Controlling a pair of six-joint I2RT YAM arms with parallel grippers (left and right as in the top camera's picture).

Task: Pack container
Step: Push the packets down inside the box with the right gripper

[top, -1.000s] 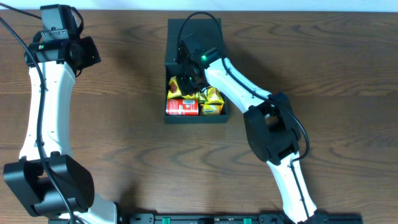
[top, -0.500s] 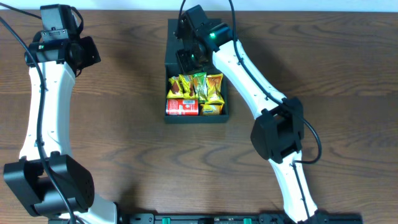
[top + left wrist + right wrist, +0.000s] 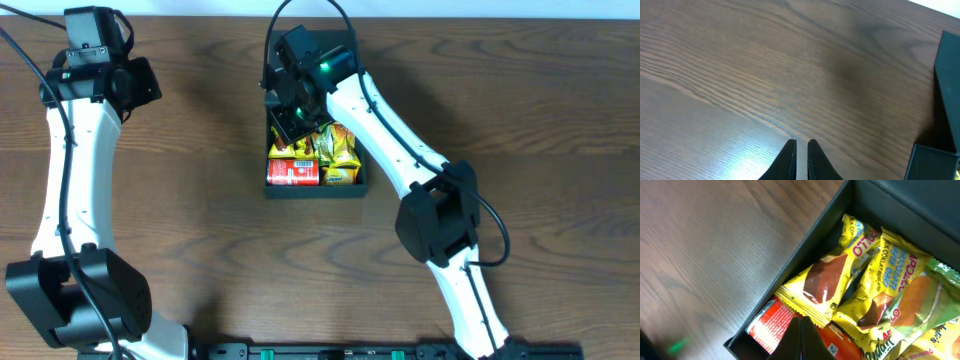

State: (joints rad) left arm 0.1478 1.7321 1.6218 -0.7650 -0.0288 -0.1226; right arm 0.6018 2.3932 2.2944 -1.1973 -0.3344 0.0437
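Dark brown wood-grain table [image 3: 200, 200]. Red can [image 3: 292, 172] lying on its side, touching the yellow snack packets [image 3: 343, 152] packed just beyond it. The packets overlap one another; a green-tinted packet [image 3: 942, 275] lies among them.

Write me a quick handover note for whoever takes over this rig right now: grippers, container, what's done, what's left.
Left gripper: shut, empty, over the bare table, well away from the container.
Right gripper: shut, holding nothing, hovering over the container's left side, above the red can.
Container: open, lid flipped back; the can and yellow snack packets lie inside.
Done: those items are packed.
Left: probably closing the lid.
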